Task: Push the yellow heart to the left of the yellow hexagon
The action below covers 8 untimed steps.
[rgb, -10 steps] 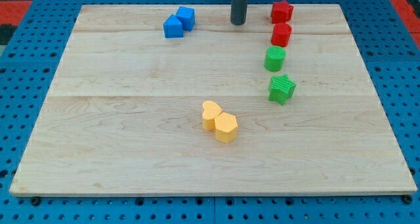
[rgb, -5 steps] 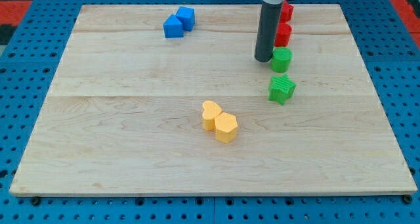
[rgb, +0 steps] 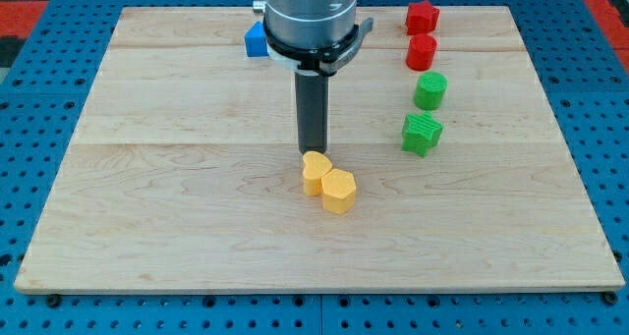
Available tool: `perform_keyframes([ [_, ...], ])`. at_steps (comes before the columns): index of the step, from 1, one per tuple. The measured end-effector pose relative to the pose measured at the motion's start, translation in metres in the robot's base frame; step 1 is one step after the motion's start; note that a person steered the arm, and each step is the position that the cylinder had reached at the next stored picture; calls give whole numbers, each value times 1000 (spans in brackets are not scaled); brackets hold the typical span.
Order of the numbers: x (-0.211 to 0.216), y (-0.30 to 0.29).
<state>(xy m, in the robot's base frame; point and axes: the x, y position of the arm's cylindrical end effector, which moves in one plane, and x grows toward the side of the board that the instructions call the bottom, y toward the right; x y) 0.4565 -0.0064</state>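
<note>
The yellow heart (rgb: 314, 172) lies near the board's middle, touching the yellow hexagon (rgb: 339, 191), which sits just to its lower right. My tip (rgb: 313, 152) stands right above the heart's upper edge, touching it or very nearly. The arm's grey body hangs over the upper middle of the board.
Two red blocks (rgb: 423, 18) (rgb: 422, 52), a green cylinder (rgb: 429, 90) and a green star-like block (rgb: 423, 133) form a column at the view's right. A blue block (rgb: 255, 40) shows at the top, partly hidden by the arm. The wooden board (rgb: 147, 197) is ringed by blue pegboard.
My tip has travelled from the board's top, down past the green cylinder, nudging it right, then left and down to the yellow heart's upper edge. The yellow blocks have not moved.
</note>
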Motion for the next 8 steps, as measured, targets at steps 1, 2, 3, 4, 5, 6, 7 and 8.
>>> perform_keyframes([
  [1, 26, 26],
  [2, 35, 29],
  [3, 35, 29],
  [4, 40, 8],
  [5, 40, -28],
  [6, 41, -40],
  [7, 38, -37],
  [8, 37, -75],
])
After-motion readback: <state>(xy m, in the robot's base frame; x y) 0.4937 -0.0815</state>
